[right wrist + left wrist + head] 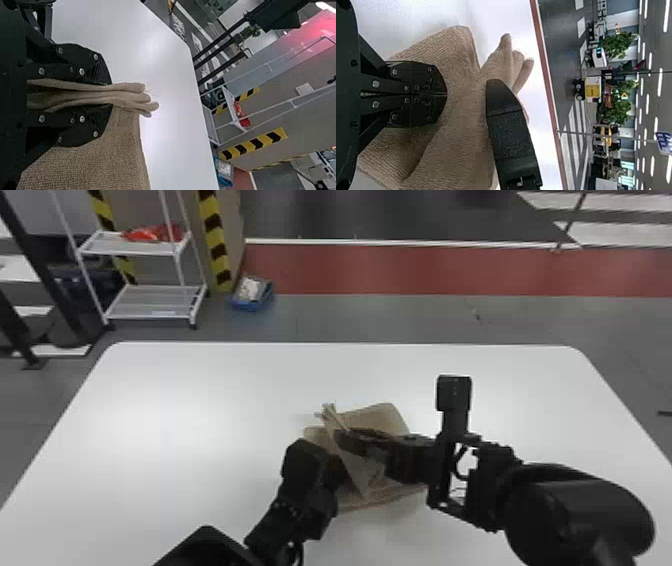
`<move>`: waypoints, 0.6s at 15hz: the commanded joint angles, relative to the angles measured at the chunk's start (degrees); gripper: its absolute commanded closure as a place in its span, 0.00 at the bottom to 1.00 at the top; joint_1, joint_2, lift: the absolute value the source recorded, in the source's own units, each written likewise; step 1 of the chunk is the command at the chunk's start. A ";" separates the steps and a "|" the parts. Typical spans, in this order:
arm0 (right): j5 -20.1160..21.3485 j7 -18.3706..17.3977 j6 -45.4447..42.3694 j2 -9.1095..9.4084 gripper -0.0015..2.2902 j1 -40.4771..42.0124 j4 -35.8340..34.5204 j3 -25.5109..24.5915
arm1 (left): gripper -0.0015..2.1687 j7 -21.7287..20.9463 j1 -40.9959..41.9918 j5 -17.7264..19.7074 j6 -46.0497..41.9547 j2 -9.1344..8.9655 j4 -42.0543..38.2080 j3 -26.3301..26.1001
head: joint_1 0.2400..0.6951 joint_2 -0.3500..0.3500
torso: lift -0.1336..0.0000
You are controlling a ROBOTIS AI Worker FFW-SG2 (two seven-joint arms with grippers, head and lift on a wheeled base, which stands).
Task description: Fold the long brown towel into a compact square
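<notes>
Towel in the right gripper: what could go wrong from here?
The right gripper pinches several layers of the towel, their ends uneven, so one might slip and leave the fold crooked. The left gripper, fingers shut, is close to the right one over the towel, so they could bump if either swings inward.

Bright scene, soft glare on white tabletop (150,400), faint shadow beside towel (380,416), reddish background glow (317,31)

brown towel (378,416), white table (200,390), black left gripper (339,471), black right gripper (347,440); yellow-black striped post (215,237)
</notes>
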 commanded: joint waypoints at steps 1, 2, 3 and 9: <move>-0.56 0.00 -0.18 0.00 0.13 0.40 0.06 -0.22 | 0.98 0.00 0.00 0.05 0.00 0.00 0.09 0.00 | 1.00 0.46 | 0.14; -1.00 0.09 -0.71 -0.09 0.04 0.84 -0.03 -0.39 | 0.98 0.00 0.00 0.05 0.00 0.00 0.09 0.00 | 1.00 0.47 | 0.14; -2.15 0.09 -2.11 -0.35 0.02 1.45 -0.38 -0.92 | 0.98 0.00 0.00 0.05 -0.18 0.00 0.26 0.00 | 1.00 0.47 | 0.14; -4.96 2.02 -2.82 -0.70 0.07 8.31 -7.76 -9.01 | 0.98 0.18 0.00 0.32 -0.53 -0.09 0.88 0.44 | 1.00 0.42 | 0.14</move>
